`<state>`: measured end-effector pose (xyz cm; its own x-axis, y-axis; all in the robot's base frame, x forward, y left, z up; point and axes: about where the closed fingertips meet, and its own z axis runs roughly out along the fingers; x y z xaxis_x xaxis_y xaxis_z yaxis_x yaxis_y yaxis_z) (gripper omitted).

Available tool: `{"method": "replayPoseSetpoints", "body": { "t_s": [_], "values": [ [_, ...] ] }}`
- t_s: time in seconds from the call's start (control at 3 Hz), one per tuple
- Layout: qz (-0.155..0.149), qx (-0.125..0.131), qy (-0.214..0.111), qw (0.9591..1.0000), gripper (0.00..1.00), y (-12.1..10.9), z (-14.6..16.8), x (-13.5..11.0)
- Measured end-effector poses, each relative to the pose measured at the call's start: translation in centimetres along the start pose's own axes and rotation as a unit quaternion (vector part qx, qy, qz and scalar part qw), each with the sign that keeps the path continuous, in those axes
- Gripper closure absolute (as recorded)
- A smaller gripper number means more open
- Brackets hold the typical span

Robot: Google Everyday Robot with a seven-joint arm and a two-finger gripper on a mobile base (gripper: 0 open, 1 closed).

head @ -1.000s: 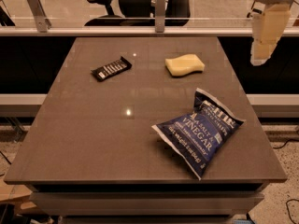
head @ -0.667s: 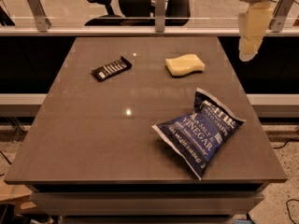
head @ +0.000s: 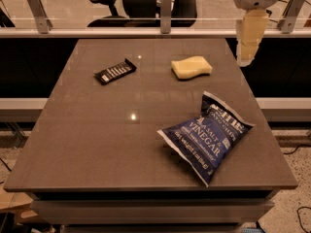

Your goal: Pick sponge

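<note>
Sponge (head: 191, 67) lies flat on the table (head: 97, 144), right of centre in the upper frame, untouched. We see the gripper (head: 245, 57) at upper right, drifted left to the table's edge; it is empty, though whether open or closed we cannot tell. We judge the approach is underway.

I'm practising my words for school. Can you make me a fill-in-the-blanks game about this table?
1. The sponge is pale ____.
2. The chip bag is dark ____.
3. In the picture, the gripper hangs up high, to the ____ of the sponge, not touching it.
Missing words: yellow; blue; right.
</note>
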<state>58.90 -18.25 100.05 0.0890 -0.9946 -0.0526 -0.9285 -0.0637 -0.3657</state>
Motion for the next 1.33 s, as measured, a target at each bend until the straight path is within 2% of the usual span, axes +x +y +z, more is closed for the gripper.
{"method": "replayPoseSetpoints", "body": {
  "t_s": [0.67, 1.33],
  "values": [
    [-0.004, -0.021, -0.017, 0.9996, 0.00, -0.9, 2.6, -0.6],
    [-0.037, -0.053, -0.027, 0.9976, 0.00, -2.9, 5.8, -2.1]
  ]
}}
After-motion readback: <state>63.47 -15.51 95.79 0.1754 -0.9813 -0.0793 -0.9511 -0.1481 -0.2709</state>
